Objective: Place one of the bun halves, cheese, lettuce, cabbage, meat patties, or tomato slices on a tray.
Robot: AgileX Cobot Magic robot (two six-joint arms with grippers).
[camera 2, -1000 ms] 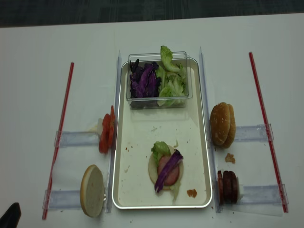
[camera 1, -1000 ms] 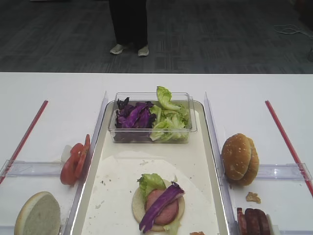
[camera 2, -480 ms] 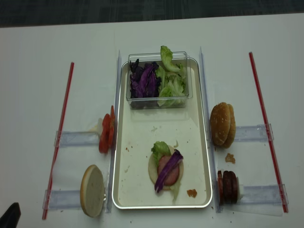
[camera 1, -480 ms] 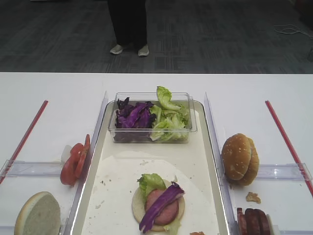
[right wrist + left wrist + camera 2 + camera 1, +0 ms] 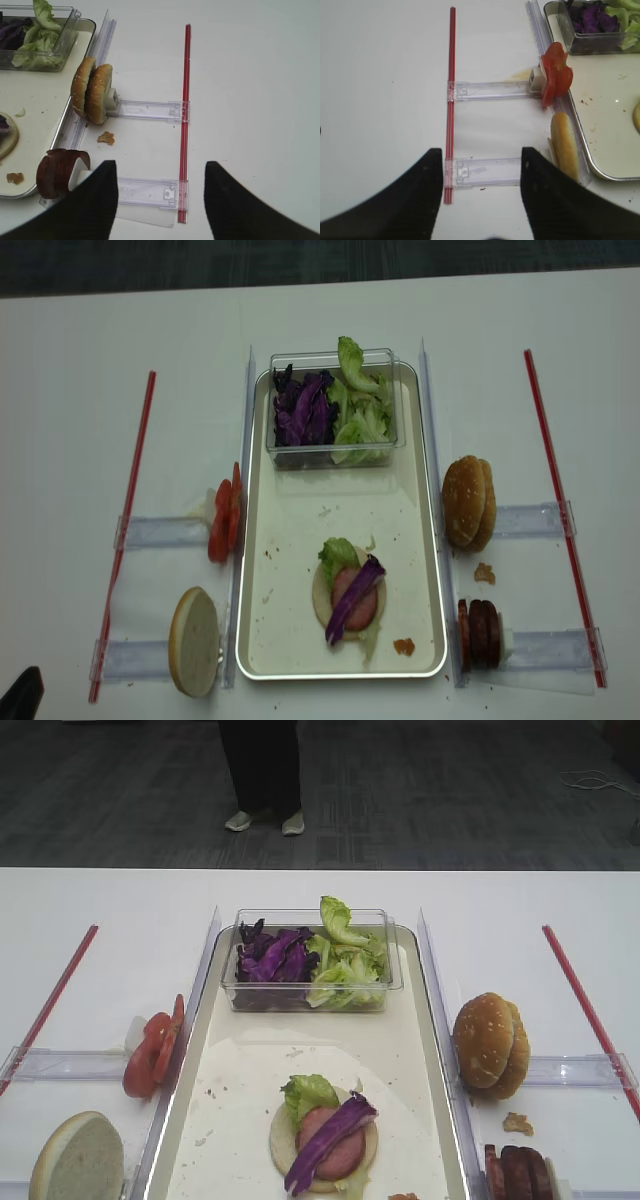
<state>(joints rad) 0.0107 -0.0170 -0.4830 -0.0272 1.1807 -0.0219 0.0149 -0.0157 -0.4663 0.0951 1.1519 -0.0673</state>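
We see the left gripper [image 5: 481, 187] only as 2 dark fingers cut off by the bottom of its wrist view, standing apart over a clear holder and the end of a red rod with nothing held between them; right gripper [image 5: 160, 195] same story, fingers spread, tips in view, nothing held. Nearest on the tray [image 5: 290, 635]: 1 stack with a bun base, a patty, a lettuce bit and the cabbage [image 5: 354, 599] strip lying diagonally across the top; cheese under it, we can't make out. Small brown crumb [image 5: 403, 646] near the tray's front right corner, too small to identify. Left of the tray: 1 bun half [image 5: 194, 640] on edge, then tomato slices [image 5: 224, 521] upright in a clear holder. Right: meat patties [image 5: 480, 632] on edge, count unclear, then 2 bun halves [image 5: 468, 502] standing together. Far end of tray: clear tub [image 5: 333, 407] with purple cabbage shreds left, lettuce [image 5: 360, 410] right, 1 leaf over the rim.
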